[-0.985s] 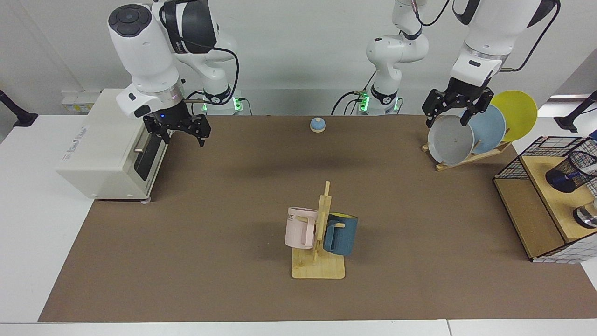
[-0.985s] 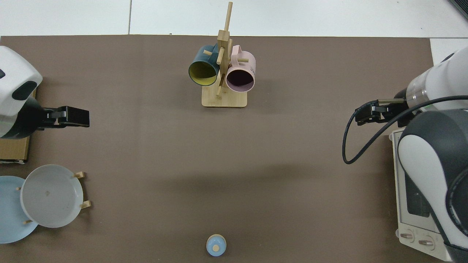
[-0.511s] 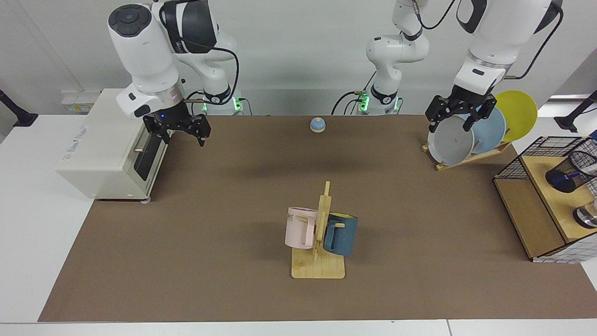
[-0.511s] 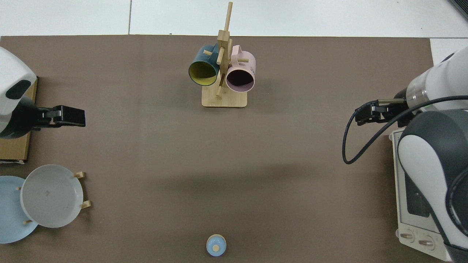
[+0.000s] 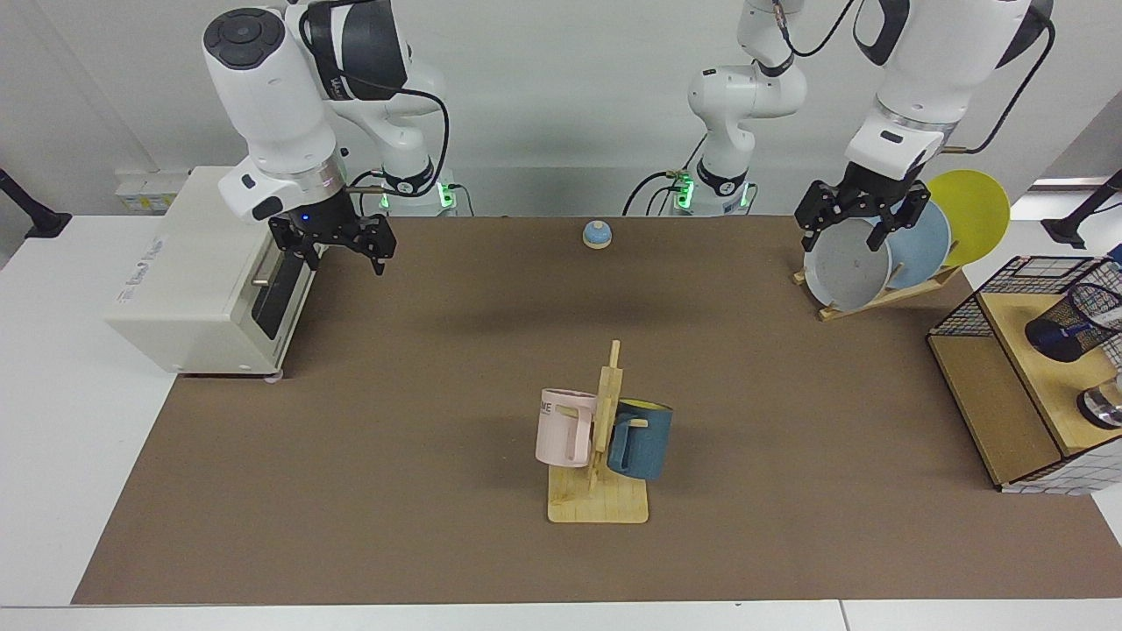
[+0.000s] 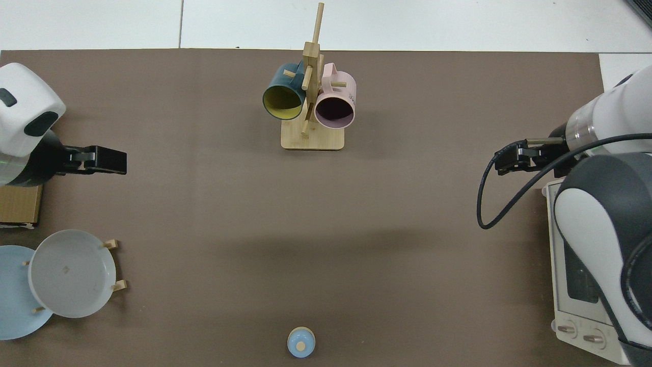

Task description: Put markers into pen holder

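Marker (image 5: 1080,331) inside pen holder (image 5: 1074,322), well apart from left end effector (image 5: 860,225)

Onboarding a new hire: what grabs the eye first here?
The wooden mug tree mid-mat, with a pink mug and a blue mug hung on it. Then the left gripper, jaws open, in front of the plate rack, and the right gripper, also open, by the white oven.
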`<move>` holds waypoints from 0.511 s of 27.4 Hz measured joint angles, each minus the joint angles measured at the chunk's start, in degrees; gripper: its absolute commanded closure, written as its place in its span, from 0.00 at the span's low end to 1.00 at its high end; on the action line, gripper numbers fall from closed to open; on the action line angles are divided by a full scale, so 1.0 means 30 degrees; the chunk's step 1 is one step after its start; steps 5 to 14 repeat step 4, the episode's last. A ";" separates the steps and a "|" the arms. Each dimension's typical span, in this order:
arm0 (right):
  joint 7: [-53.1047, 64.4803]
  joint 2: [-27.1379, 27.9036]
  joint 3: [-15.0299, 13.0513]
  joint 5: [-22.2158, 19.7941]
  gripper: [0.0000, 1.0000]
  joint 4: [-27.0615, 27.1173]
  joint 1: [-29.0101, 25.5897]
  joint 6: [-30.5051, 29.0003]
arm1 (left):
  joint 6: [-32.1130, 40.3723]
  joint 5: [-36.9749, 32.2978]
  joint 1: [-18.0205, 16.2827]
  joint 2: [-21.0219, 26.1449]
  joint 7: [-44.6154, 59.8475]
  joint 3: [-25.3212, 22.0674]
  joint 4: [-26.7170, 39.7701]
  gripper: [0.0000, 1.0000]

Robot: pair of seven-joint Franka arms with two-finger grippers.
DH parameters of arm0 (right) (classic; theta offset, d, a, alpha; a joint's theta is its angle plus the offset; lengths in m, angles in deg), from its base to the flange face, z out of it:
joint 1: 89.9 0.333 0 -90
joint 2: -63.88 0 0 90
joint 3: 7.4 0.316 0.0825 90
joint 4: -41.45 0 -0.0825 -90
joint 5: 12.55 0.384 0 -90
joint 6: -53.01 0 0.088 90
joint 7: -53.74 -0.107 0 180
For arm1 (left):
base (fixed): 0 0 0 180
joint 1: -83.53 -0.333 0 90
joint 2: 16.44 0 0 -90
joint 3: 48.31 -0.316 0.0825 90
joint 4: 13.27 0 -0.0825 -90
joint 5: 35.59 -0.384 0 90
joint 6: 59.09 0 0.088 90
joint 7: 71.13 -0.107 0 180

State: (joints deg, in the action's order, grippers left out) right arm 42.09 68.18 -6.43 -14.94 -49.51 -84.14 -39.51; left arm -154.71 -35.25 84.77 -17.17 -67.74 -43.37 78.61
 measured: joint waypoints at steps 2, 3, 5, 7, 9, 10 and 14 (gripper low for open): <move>0.0000 0.0000 0.0000 0.0000 0.00 0.0000 0.0000 0.0000 | -0.0024 0.0000 0.0002 0.0064 -0.0492 -0.0079 0.0025 0.00; 0.0000 0.0000 0.0000 0.0000 0.00 0.0000 0.0000 0.0000 | -0.0062 0.0000 0.0009 0.0095 -0.0725 -0.0149 0.0048 0.00; 0.0000 0.0000 0.0000 0.0000 0.00 0.0000 -0.0001 0.0000 | -0.0132 0.0000 0.0013 0.0131 -0.0925 -0.0238 0.0082 0.00; 0.0000 0.0000 0.0000 0.0000 0.00 0.0000 -0.0001 0.0000 | -0.0132 0.0000 0.0013 0.0131 -0.0925 -0.0238 0.0082 0.00; 0.0000 0.0000 0.0000 0.0000 0.00 0.0000 -0.0001 0.0000 | -0.0132 0.0000 0.0013 0.0131 -0.0925 -0.0238 0.0082 0.00; 0.0000 0.0000 0.0000 0.0000 0.00 0.0000 -0.0001 0.0000 | -0.0132 0.0000 0.0013 0.0131 -0.0925 -0.0238 0.0082 0.00; 0.0000 0.0000 0.0000 0.0000 0.00 0.0000 -0.0001 0.0000 | -0.0132 0.0000 0.0013 0.0131 -0.0925 -0.0238 0.0082 0.00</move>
